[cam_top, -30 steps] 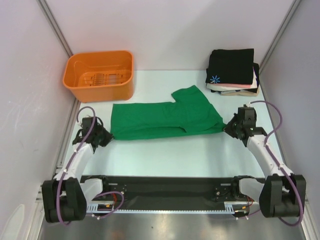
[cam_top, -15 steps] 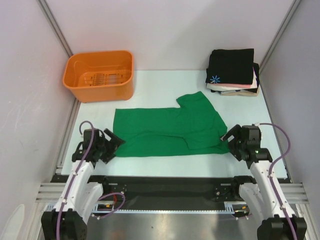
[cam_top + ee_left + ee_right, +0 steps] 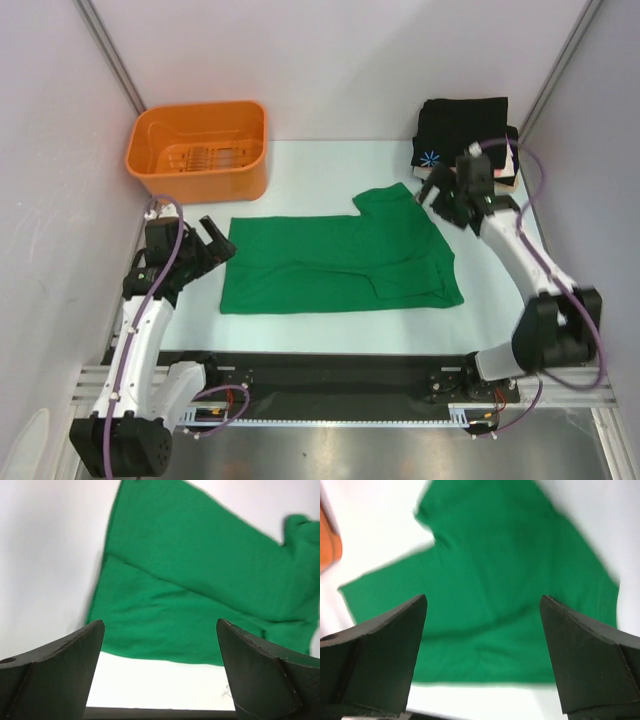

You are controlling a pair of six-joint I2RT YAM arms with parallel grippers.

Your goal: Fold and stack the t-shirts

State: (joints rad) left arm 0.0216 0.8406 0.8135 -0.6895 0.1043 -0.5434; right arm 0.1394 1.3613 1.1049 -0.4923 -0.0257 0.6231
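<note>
So the green t-shirt runs long-ways left to right between two wide-open, empty tools, left tool off its left edge, right tool nearest the far sleeve.

**Top external:** fixed and high, behind the arm bases at the frame's bottom edge. It faces down and forward, far enough back to take in the whole table.

**Left wrist:** close and low. It looks out past the left gripper, whose dark fingers fill the lower corners.

**Right wrist:** likewise, past the right gripper.

**Shared:**
- The green t-shirt appears in all three views.
- The orange basket sits upper left in the top view and at the left edge of the right wrist's.
</note>
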